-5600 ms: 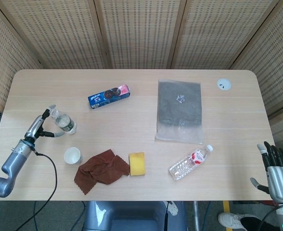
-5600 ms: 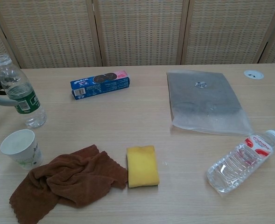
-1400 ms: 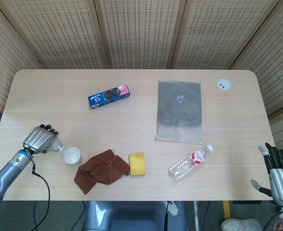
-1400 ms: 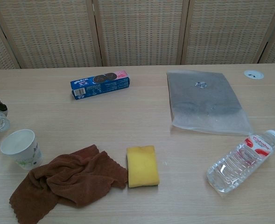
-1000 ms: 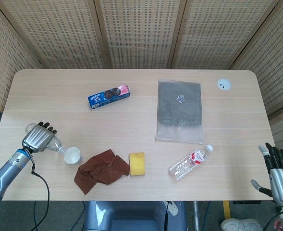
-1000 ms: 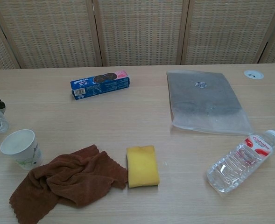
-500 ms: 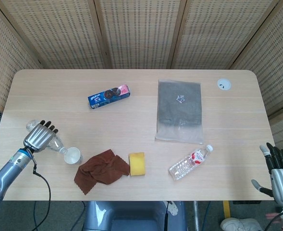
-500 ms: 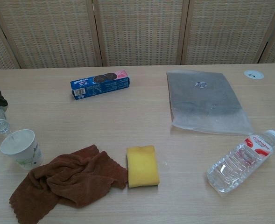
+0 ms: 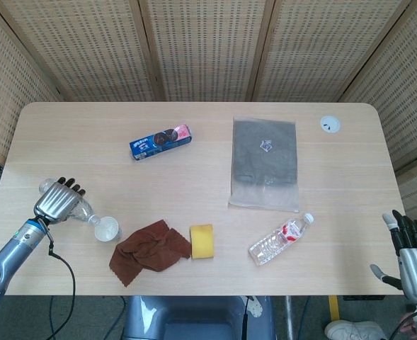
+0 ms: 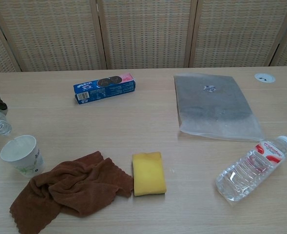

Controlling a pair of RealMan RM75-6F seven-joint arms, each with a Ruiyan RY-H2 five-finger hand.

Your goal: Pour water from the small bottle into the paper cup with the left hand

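Our left hand grips the small bottle, tipped with its mouth over the paper cup at the table's eight o'clock. Our right hand, at four o'clock, holds nothing, fingers spread.

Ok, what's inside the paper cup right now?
The paper cup shows a pale interior; the water level can't be judged. The small bottle, held by the left hand, tilts over its rim.
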